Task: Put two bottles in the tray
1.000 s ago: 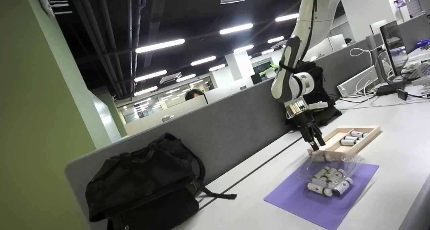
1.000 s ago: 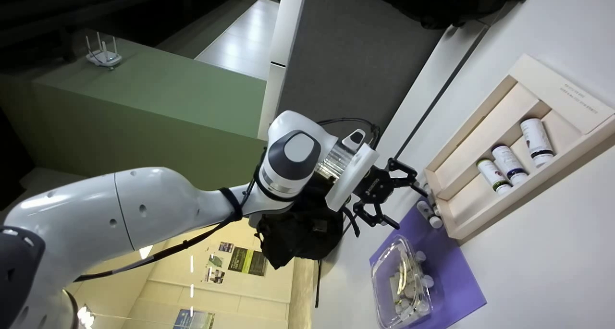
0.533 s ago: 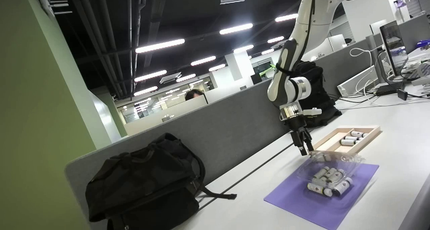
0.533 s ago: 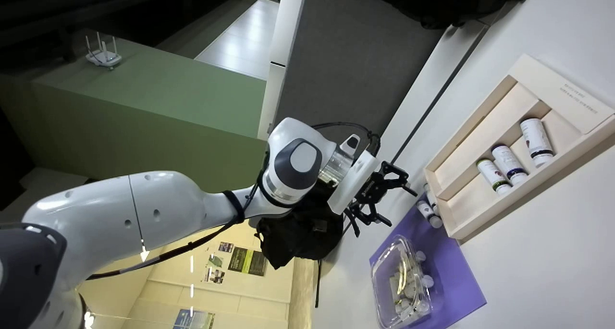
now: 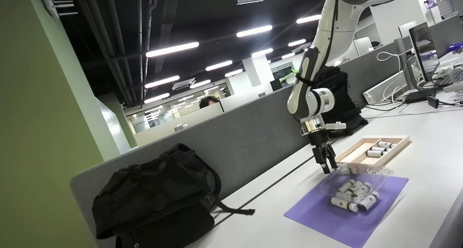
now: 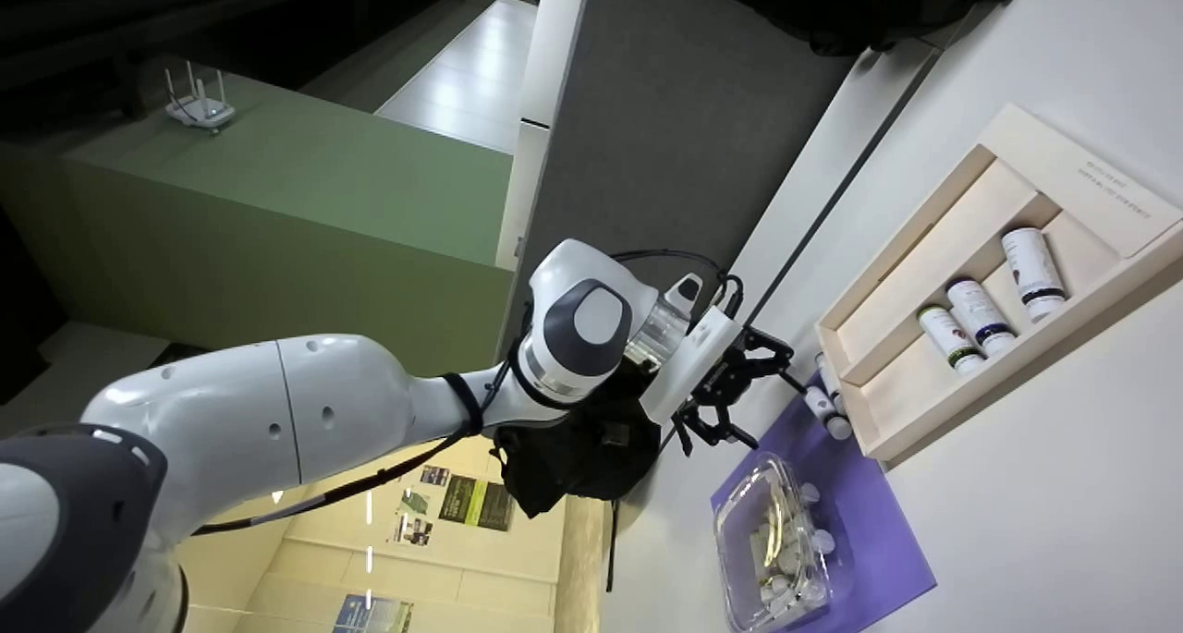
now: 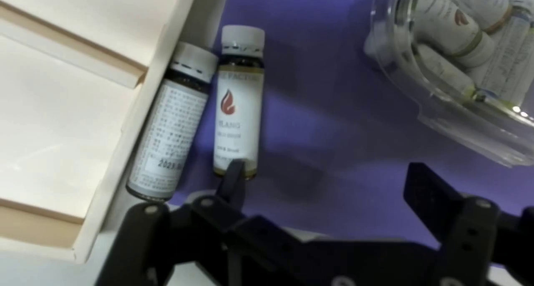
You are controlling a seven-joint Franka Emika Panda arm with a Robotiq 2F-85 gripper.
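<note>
Wrist view, from the left: the tray (image 7: 124, 148) comes first, its wall running aslant; three bottles (image 6: 981, 314) already lie in it in an exterior view; a bottle (image 7: 169, 131) lies outside along that wall, just beside it, touching or not I cannot tell; next a second bottle (image 7: 238, 115) lies near it on the mat (image 7: 329, 123), cap pointing up the view; I take these two for my pair. Rightward is my gripper (image 7: 327, 175), jaws well apart, only mat showing between; its finger (image 7: 234, 181) on the view's left overlaps the second bottle's base, contact unclear; at far right the box (image 7: 471, 135) shows more bottles through its clear wall.

Over the last second the gripper has come down in both exterior views, while tray and bottles lie as they did; I read that as an approach to a first pick, no grasp made; the gap sits right of the second bottle, so I judge a shift toward the tray is due first.
</note>
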